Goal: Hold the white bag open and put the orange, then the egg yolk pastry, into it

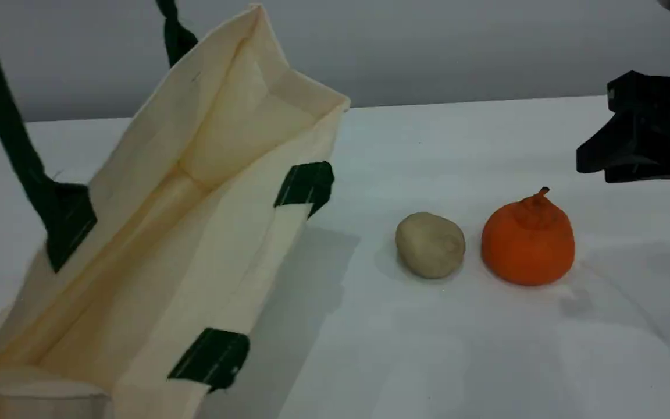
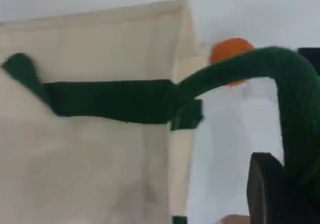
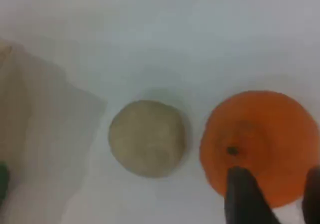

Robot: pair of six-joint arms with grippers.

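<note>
Cream-white canvas makes up the large tote bag (image 1: 160, 116) at the table's left. It leans with its mouth agape, hoisted by one dark green strap handle (image 2: 240, 66) that runs into the left gripper (image 2: 280, 194), whose fingers are pressed together on the strap. Well apart on the right sits the bright orange fruit with a knobby stemmed neck (image 1: 528, 241), and the smooth pale beige pastry ball (image 1: 430, 244) lies just beside it without touching. Both are on the table, neither in the bag. The right gripper (image 3: 278, 196) hangs above the orange with its fingers spread and nothing between them. Several things could go wrong from here. One fingertip seems to sit over the fruit's crown rather than past its flank, so a straight descent may press on the neck and send the round fruit rolling into the pastry. A lopsided pinch on that curved skin might also squirt it free mid-carry. The bag hangs from a single strap (the near wall sags lower), so any slack could fold the mouth shut. Underneath is a smooth, matte white tabletop (image 1: 428, 349) with soft shadows, and behind it stands a plain grey wall (image 1: 428, 46).
</note>
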